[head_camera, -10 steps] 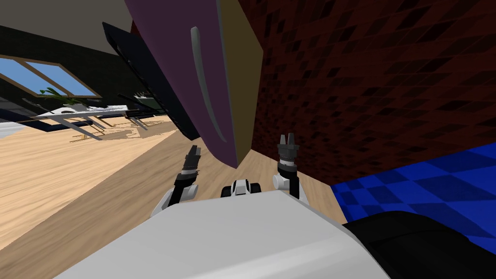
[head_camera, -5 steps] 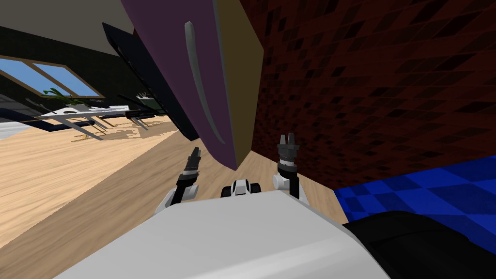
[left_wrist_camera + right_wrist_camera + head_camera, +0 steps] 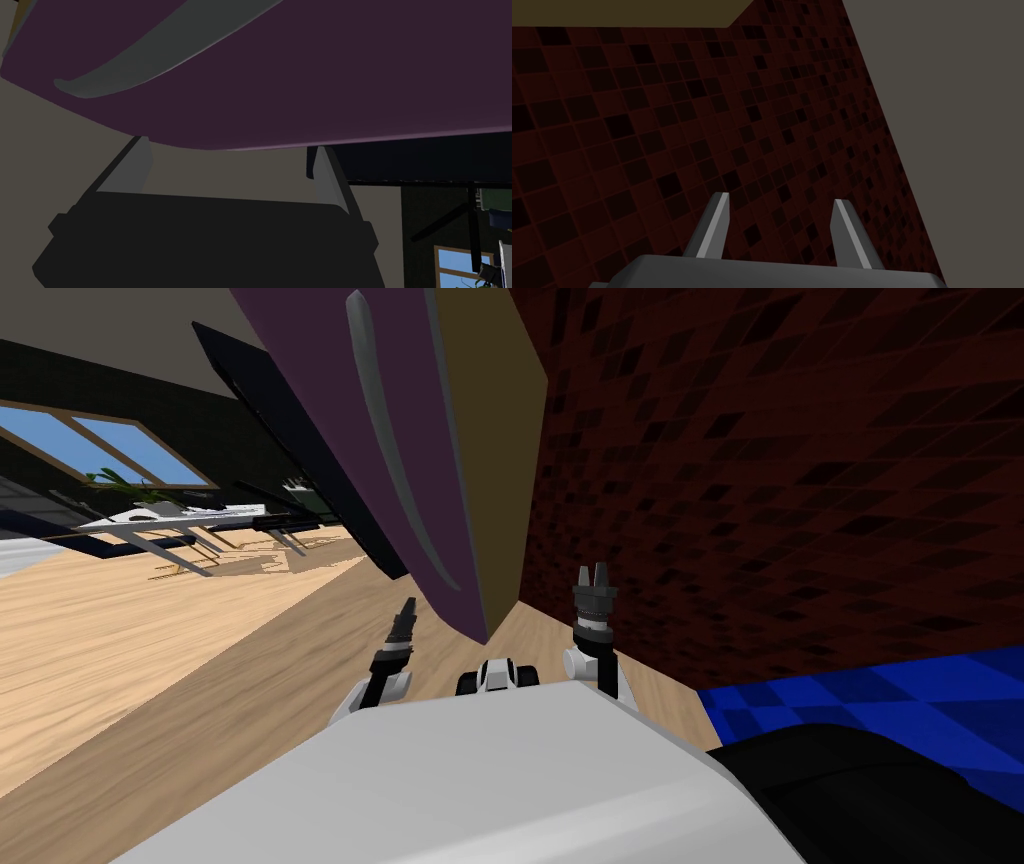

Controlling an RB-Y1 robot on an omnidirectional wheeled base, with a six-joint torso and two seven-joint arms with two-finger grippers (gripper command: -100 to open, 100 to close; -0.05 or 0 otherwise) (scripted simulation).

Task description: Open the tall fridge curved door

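- At far left, across a pale wooden floor (image 3: 150, 628), a window (image 3: 110, 448) and a table (image 3: 150, 520) bearing a plant (image 3: 125, 483) stand well apart from the robot.
- Next comes a dark flat panel (image 3: 280, 428), just beside the fridge on its far side; what it belongs to cannot be told.
- Centre left, the tall fridge door (image 3: 310, 378), dark purple and gently curved, rises out of frame. A long grey handle (image 3: 387, 458) runs up it, near the edge that meets the fridge's olive-brown side (image 3: 495, 438).
- In front of the door hovers the left gripper (image 3: 404, 618). Its wrist camera shows its two fingers (image 3: 132, 167) spread wide with nothing between them. They point up along the door's front, and the handle's upper tip lies beyond them, off to one side.
- The step in hand looks like the reach for the handle. Done well, the hand would rise and shift until the bar crosses squarely between the spread fingers. The best spot is below the tapered tip, where the bar stands clear of the door. Then it would close firmly and pull in an arc about the far edge, presumably the hinged one, rather than straight back.
- Right of the fridge, the right gripper (image 3: 594, 578) is held up with its fingers apart and empty, facing a dark red tiled wall (image 3: 780, 468).
- Far right lies a blue chequered wall (image 3: 880, 708).
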